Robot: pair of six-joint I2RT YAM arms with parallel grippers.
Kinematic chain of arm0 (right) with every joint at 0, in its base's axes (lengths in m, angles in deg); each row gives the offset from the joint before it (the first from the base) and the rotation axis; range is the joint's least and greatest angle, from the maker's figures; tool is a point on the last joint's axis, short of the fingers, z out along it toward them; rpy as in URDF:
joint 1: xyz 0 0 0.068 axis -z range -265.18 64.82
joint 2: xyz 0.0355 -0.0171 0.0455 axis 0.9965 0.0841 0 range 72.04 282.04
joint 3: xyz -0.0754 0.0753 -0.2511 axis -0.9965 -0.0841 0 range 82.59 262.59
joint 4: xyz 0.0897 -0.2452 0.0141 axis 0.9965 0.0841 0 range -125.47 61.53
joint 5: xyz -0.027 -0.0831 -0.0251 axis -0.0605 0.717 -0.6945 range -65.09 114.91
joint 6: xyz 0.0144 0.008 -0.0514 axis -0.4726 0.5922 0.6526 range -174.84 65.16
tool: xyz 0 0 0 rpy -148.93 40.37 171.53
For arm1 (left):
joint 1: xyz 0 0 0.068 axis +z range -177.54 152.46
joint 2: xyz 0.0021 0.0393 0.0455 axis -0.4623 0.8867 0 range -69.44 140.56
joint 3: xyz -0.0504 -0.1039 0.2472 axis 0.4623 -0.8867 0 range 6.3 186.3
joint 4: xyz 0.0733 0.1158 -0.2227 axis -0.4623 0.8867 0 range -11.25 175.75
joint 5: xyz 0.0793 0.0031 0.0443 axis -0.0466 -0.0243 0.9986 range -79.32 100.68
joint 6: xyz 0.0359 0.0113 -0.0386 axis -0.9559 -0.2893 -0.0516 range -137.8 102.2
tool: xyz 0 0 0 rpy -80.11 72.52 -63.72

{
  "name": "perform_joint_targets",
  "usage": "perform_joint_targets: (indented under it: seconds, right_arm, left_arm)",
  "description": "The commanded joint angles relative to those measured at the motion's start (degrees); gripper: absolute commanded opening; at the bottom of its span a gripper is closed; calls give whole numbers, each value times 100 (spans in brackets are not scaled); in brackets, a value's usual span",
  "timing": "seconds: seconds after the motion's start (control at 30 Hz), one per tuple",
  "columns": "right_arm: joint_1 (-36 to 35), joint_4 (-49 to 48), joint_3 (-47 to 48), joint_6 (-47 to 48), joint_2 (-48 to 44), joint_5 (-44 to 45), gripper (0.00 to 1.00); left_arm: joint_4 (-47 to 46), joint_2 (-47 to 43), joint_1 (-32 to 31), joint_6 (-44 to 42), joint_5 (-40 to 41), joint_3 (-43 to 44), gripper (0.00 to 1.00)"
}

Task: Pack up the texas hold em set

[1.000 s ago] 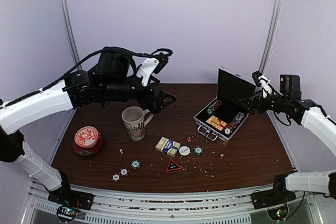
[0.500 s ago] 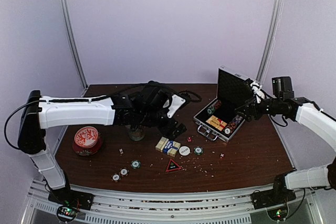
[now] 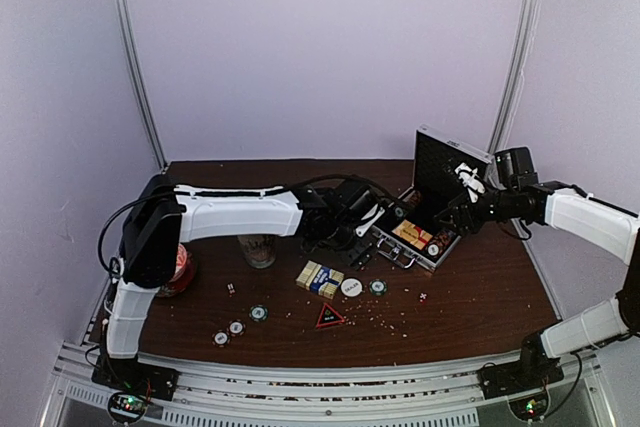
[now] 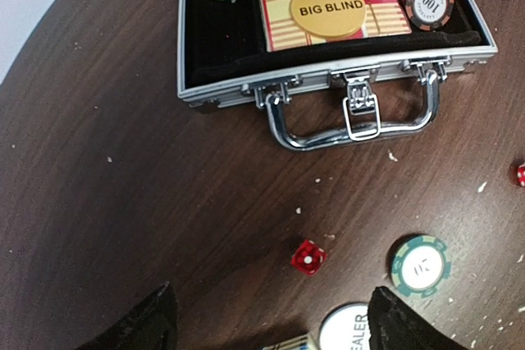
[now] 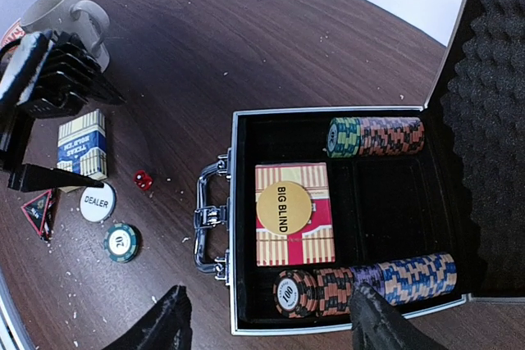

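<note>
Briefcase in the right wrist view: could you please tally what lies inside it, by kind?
Poker chip rows: 2
Red-and-yellow card box: 1
BIG BLIND button: 1
Total inside the briefcase: 4

Silver briefcase (image 5: pixel 233 284), black lining (image 5: pixel 385 194); red die (image 4: pixel 308 256); blue-yellow striped card box (image 5: pixel 82 145); green chip (image 4: pixel 419 265).

Silver briefcase (image 5: pixel 233 293), open, two chip rows (image 5: pixel 373 135) and red-yellow deck (image 5: pixel 287 247) inside, blue-yellow card box (image 5: pixel 82 143), dealer button (image 5: pixel 97 201), red die (image 5: pixel 143 179), green chip (image 5: pixel 120 243) loose outside.
</note>
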Motion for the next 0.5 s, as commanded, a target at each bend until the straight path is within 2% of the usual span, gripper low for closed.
perform_joint_targets:
  seconds: [0.0, 0.13, 0.33, 0.47]
  right_arm:
    - [-24, -319, -114, -43, 33, -110, 65]
    - [-26, -334, -116, -18, 72, -111, 63]
    - [-25, -321, -145, 73, 31, 3, 62]
    - [-24, -316, -143, 95, 22, 50, 61]
  left_arm:
    - [211, 287, 130, 499, -677, 456, 78]
    - [211, 526, 213, 711, -990, 606, 75]
    - [211, 707, 352, 845, -1372, 686, 79]
    - [203, 827, 376, 846, -1764, 745, 76]
